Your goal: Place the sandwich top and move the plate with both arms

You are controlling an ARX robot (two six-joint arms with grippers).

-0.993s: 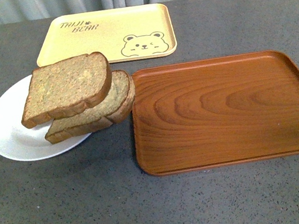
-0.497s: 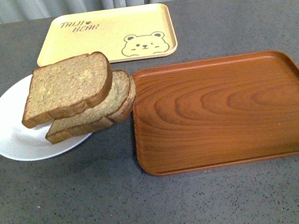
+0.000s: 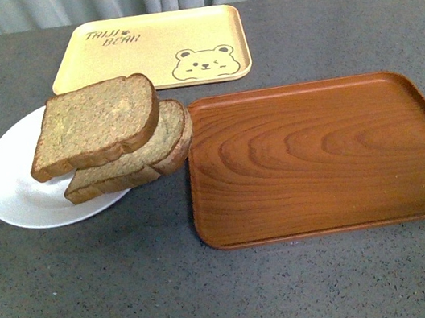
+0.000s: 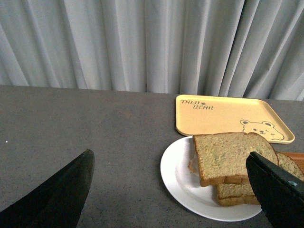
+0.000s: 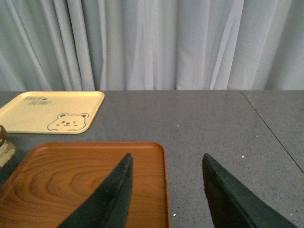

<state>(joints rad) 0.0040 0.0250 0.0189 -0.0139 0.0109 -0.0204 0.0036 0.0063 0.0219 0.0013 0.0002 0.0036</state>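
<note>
The sandwich top (image 3: 95,123), a squarish brown slice, lies on top of a domed-end slice (image 3: 146,154) on the white plate (image 3: 9,189) at the table's left. The lower slice overhangs the plate's right rim and touches the brown tray. Neither arm shows in the front view. In the left wrist view the left gripper (image 4: 173,187) is open and empty, raised above and short of the plate (image 4: 178,178) and sandwich top (image 4: 232,154). In the right wrist view the right gripper (image 5: 166,180) is open and empty over the brown tray's right edge.
A brown wood-grain tray (image 3: 326,156) lies right of the plate; it also shows in the right wrist view (image 5: 71,185). A pale yellow bear tray (image 3: 150,51) lies behind. Grey curtains hang at the table's far edge.
</note>
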